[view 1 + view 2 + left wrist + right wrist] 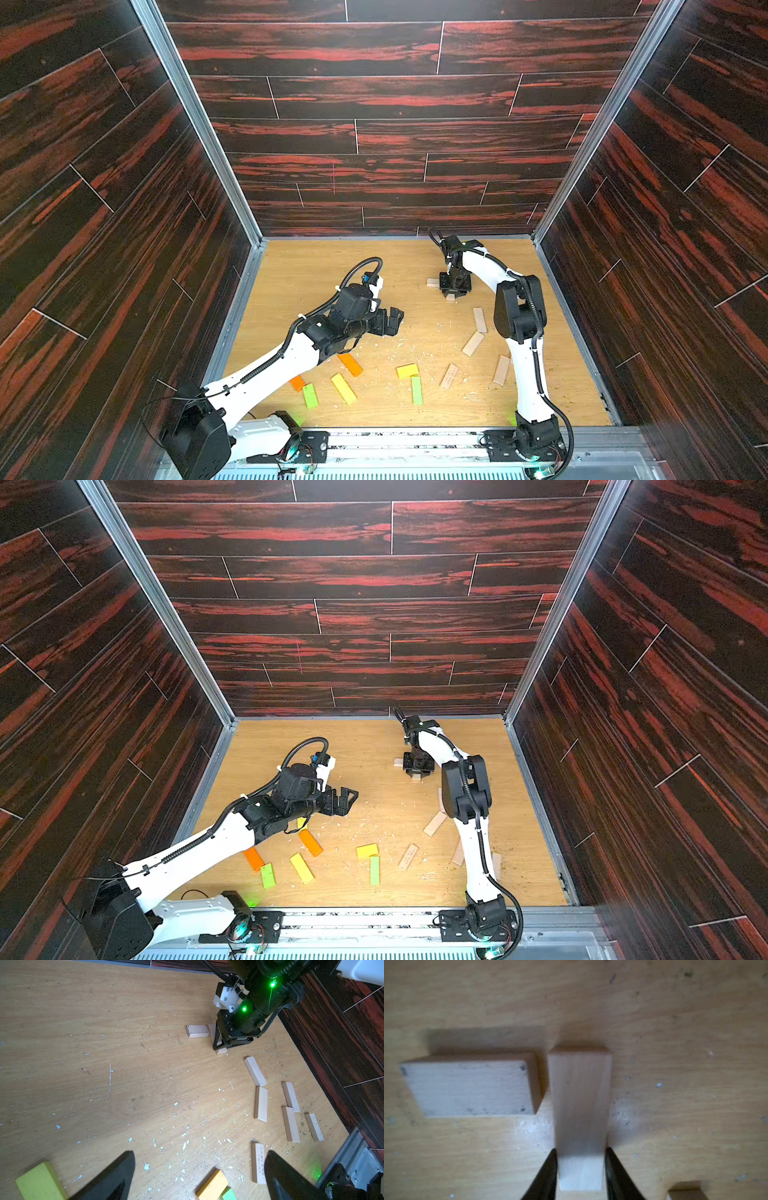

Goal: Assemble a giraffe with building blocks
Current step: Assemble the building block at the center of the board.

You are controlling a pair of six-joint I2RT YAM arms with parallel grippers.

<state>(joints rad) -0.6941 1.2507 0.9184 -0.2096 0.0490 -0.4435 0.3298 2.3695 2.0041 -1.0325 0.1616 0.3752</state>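
Wooden tabletop [299, 282], scattered building blocks [344, 388], pale flecks [146, 1166]

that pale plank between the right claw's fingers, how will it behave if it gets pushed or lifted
The pale plank looks like solid wood, so probably stiff and light. Its flat faces and square edges suggest it would slide on the table, not roll. Smooth sides might slip in the right claw.

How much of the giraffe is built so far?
Barely begun. One pale plank lies far across the table; the right pincer holds a second plank beside it. The left pincer hangs open, empty. The other pale planks and the coloured planks lie scattered, unused.
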